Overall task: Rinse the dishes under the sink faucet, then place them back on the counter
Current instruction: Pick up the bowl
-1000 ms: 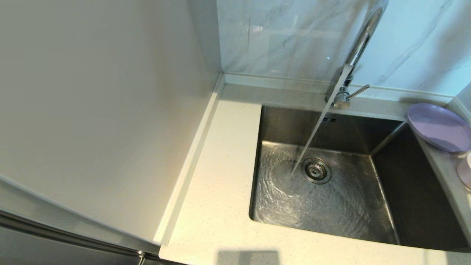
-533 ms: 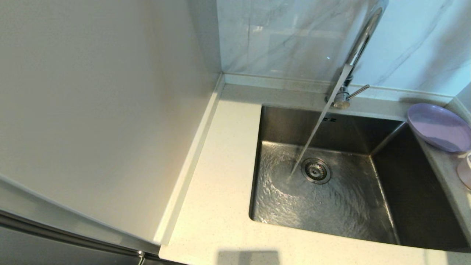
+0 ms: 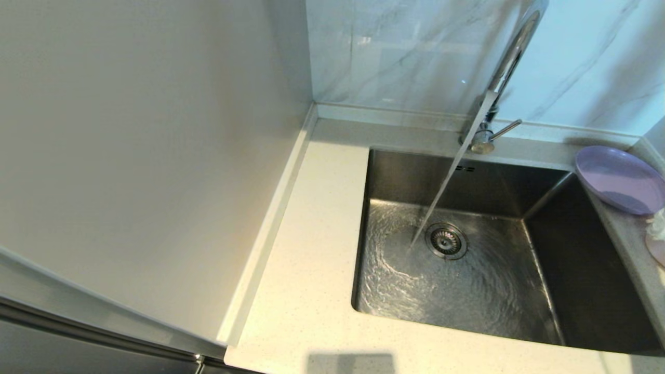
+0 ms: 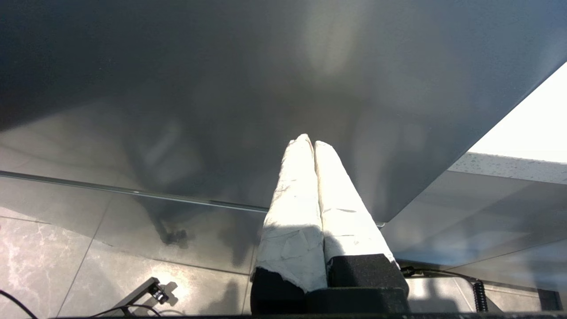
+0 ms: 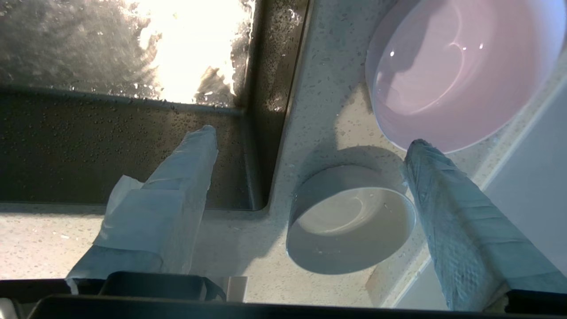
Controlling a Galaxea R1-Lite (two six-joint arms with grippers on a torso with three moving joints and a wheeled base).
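Water runs from the chrome faucet (image 3: 506, 62) into the steel sink (image 3: 467, 280), landing beside the drain strainer (image 3: 446, 240). The lilac plate (image 3: 618, 179) lies on the counter (image 3: 311, 280) at the sink's far right corner. The pink dish (image 5: 460, 71) sits beside it, only its edge (image 3: 657, 252) showing in the head view. The whitish bowl (image 5: 350, 221) stands upright on the counter by the sink's corner. My right gripper (image 5: 310, 137) hovers open over it, and the bowl is close to one wrapped finger (image 5: 443, 190). My left gripper (image 4: 310, 142) is shut on nothing, parked low.
A tall pale panel (image 3: 130, 156) walls off the counter's left side. A marble backsplash (image 3: 405, 52) rises behind the faucet, and its lever (image 3: 506, 128) points right. A low raised rim (image 5: 447, 270) runs close behind the bowl. The left gripper faces a dark cabinet front above tiled floor (image 4: 66, 261).
Water keeps swirling in the sink. At the head view's right edge, a white shape above the pink dish has come into view. The plate has not moved.
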